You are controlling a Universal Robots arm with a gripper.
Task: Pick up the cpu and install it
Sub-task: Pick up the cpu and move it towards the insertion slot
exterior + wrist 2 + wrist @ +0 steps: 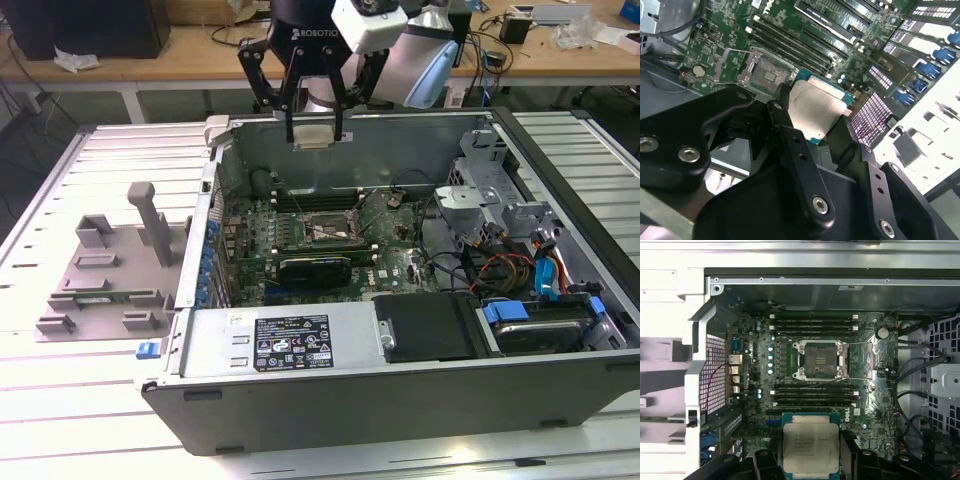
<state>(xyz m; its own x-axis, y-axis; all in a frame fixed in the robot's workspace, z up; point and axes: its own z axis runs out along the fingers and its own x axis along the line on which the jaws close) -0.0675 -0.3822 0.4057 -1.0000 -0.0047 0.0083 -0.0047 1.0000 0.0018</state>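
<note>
My gripper (315,130) is shut on the cpu (313,139), a thin square chip with a pale silver top. It hangs above the open computer case (300,400), near the far wall. In both wrist views the cpu (810,444) (816,111) sits level between the black fingers (774,456). The motherboard's dark square socket (820,360) lies open below with its metal lever swung aside. It shows in the exterior view as the socket (325,232) and in the second wrist view as the socket (768,76). The cpu is well above the board and offset from the socket.
Memory slots (812,322) flank the socket on both sides. A grey plastic fixture (110,270) lies on the table at the exterior view's left. A power supply (290,342) fills the case's near side. Drive bays and cables (520,250) crowd the exterior view's right.
</note>
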